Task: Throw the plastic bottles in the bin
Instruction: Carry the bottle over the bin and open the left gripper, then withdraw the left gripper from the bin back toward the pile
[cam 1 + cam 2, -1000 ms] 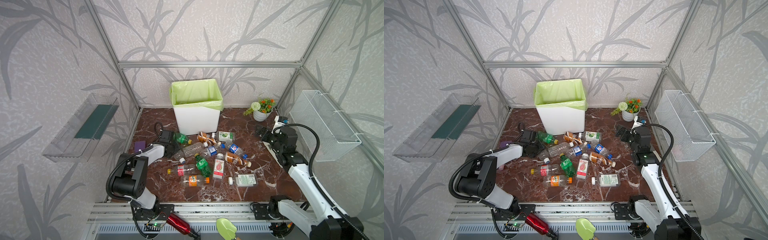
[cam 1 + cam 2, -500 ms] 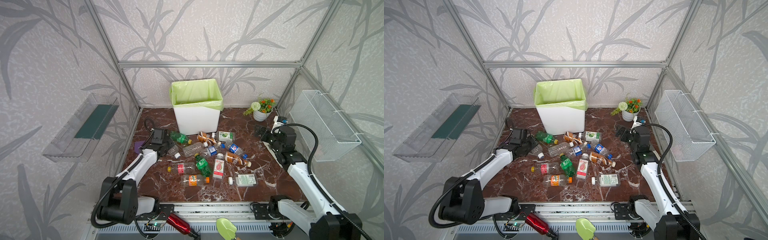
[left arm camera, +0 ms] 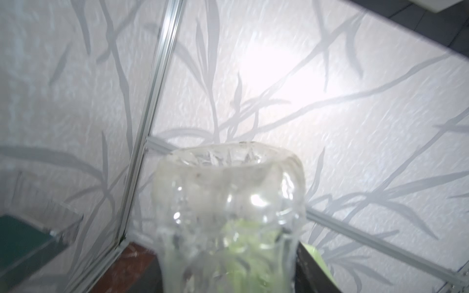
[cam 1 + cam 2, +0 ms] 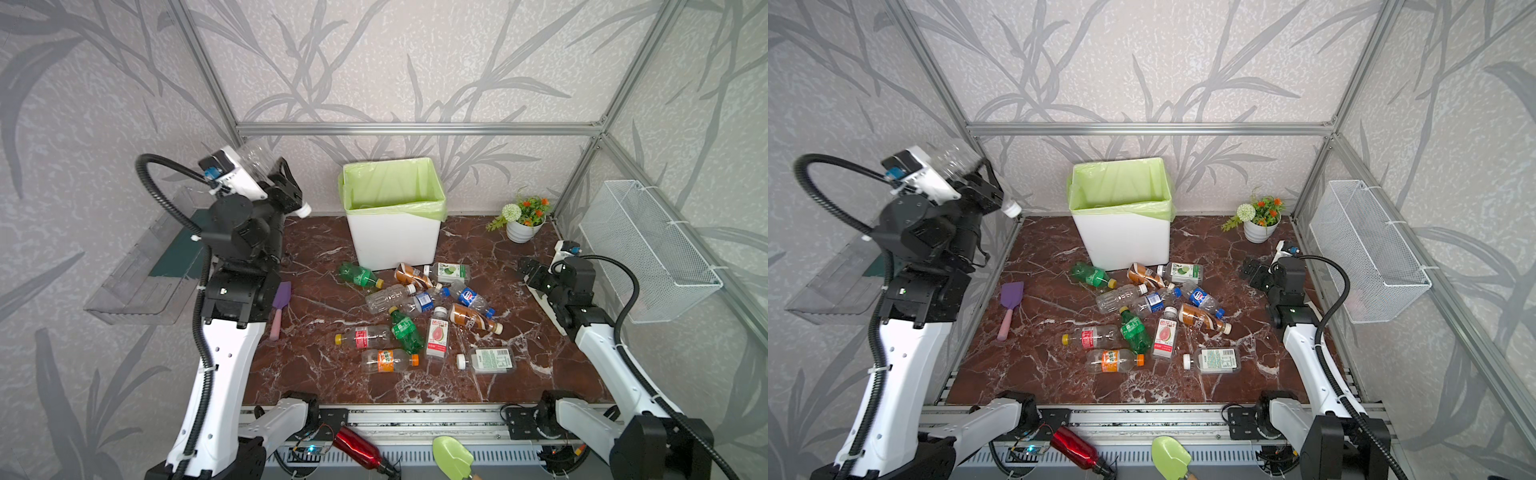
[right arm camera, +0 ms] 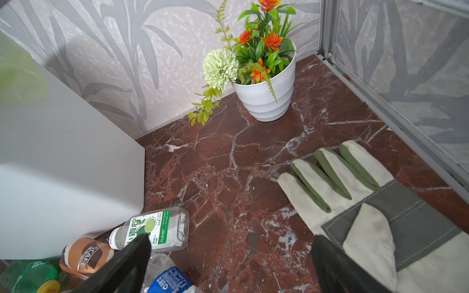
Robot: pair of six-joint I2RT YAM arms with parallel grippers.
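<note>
My left gripper [image 4: 284, 183] [image 4: 984, 183] is raised high at the left, well above the floor and left of the bin [image 4: 395, 245] [image 4: 1125, 245]. It is shut on a clear plastic bottle [image 4: 257, 160] [image 4: 955, 162] with a white cap. In the left wrist view the bottle's base [image 3: 228, 197] fills the space between the jaws. Several plastic bottles [image 4: 415, 316] [image 4: 1142, 320] lie scattered on the marble floor in front of the bin. My right gripper [image 4: 530, 270] [image 4: 1252, 272] [image 5: 232, 243] hangs open and empty low at the right, near a lime-labelled bottle [image 5: 154, 228].
A white flower pot [image 4: 521, 228] [image 5: 266, 101] stands at the back right. A work glove [image 5: 355, 203] lies under the right gripper. A purple trowel [image 4: 280, 303] lies at the left. On the side walls hang a wire basket [image 4: 648, 249] and a clear tray [image 4: 145, 270]. A red metal bottle [image 4: 357, 451] lies at the front rail.
The left arm has lifted from the floor, carrying the clear bottle up and to the left of the bin. The right arm has stayed put.
</note>
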